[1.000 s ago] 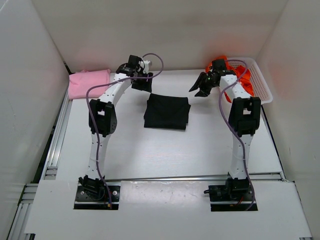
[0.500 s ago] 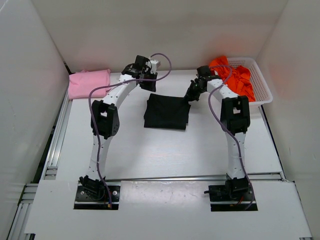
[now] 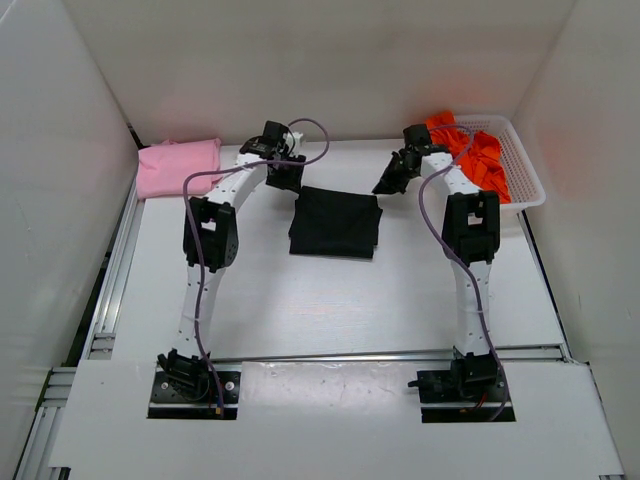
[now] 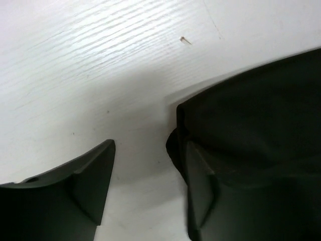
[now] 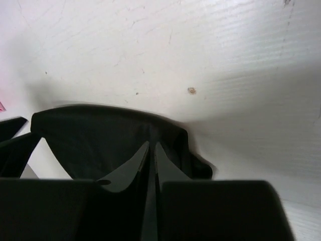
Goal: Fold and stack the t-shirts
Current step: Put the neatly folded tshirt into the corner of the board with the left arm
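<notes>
**Top view.**
- Black t-shirt (image 3: 335, 222): a folded square on the counter (image 3: 330, 300), toward the far side.
- Pink t-shirt (image 3: 178, 166): folded, at the far left, well apart from the black one.
- Orange-red t-shirt (image 3: 478, 152): an unfolded heap in the white basket (image 3: 528, 178), far right.
- Left tool (image 3: 283, 172): at the black shirt's far-left corner.
- Right tool (image 3: 390, 180): just beside the black shirt's far-right corner.

**Left wrist view.** The left tool is spread wide with nothing between its jaws. One finger is over bare counter. The other finger (image 4: 210, 216) is at the shirt's layered corner.

**Right wrist view.** The right tool is pressed almost together, with only a thin slit showing. Folded black cloth lies directly under and beyond the tips. It is dark on dark, so I cannot tell whether any cloth is caught.

**Risks, as judged.**
- If a tool nips only the top layer, lifting would peel the fold open.
- With one tool closed and the other spread, an uneven hold could drag the square askew.
- The left finger may ride over the hem rather than under it.
</notes>
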